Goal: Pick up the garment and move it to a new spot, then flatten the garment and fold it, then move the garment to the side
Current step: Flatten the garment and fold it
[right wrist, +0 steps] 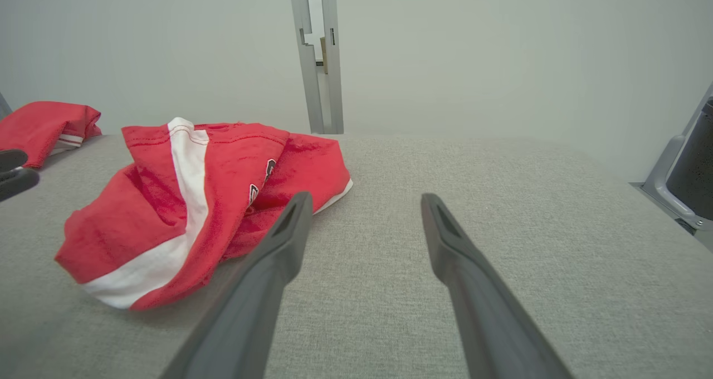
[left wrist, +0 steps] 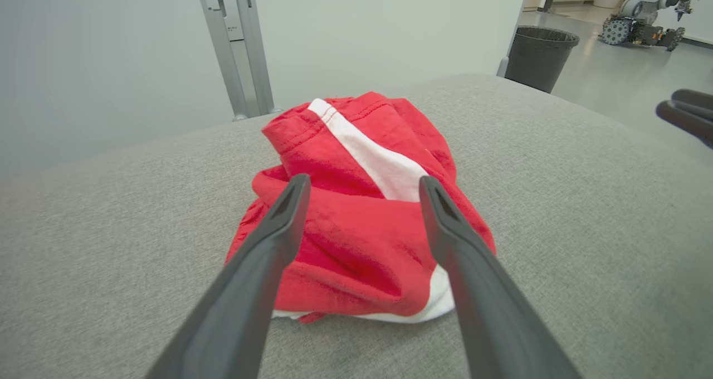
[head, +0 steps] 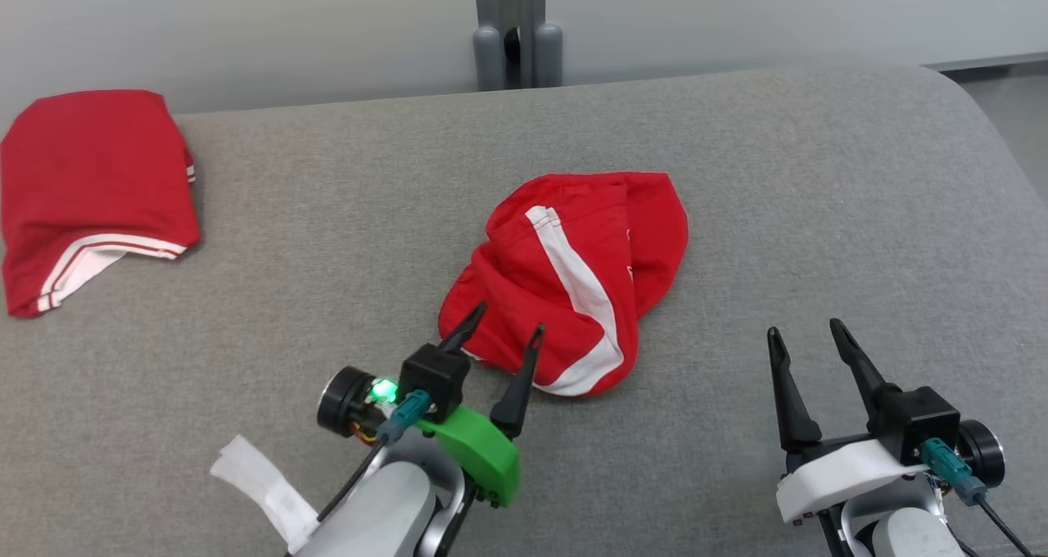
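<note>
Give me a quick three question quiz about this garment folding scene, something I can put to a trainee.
1. Fill in: the stripe across the crumpled garment is ___.
2. True or false: the left gripper and the right gripper both stand open, holding nothing.
3. The folded garment lies on the grey surface at the robot's: A) far left, B) far right, C) centre.
Key: 1 white; 2 true; 3 A.
</note>
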Controlling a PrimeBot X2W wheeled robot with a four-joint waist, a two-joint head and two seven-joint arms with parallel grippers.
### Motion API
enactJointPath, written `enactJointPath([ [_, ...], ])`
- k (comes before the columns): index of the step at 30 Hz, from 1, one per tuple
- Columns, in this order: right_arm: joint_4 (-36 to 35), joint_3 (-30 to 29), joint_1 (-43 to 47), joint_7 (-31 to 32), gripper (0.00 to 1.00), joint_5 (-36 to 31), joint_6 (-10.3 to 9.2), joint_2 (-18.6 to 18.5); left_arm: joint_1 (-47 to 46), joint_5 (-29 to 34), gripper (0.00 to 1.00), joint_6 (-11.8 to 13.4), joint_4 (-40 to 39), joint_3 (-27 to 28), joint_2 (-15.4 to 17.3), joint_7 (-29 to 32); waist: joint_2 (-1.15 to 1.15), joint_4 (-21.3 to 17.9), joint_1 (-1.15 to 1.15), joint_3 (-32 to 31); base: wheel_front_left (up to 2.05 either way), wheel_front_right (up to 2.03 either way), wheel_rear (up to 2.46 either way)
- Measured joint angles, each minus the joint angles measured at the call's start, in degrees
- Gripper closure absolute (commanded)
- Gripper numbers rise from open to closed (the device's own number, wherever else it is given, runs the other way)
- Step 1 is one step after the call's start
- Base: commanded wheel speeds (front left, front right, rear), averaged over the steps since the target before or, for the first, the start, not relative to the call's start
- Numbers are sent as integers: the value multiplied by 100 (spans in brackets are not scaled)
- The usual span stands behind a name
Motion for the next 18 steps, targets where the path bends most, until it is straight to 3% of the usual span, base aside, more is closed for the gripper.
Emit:
enactJointPath([
  [9, 416, 387, -428, 0, 0, -105, 0, 4, 818, -158, 0, 320, -717, 1000, 270, -11, 0, 535, 0, -156, 0, 0, 0],
  [18, 1855, 700, -1911, 348, 0, -160, 0, 2, 1295, 57, 0, 387, -1426, 1713, 297, -13, 0, 1127, 0, -85, 0, 0, 0],
])
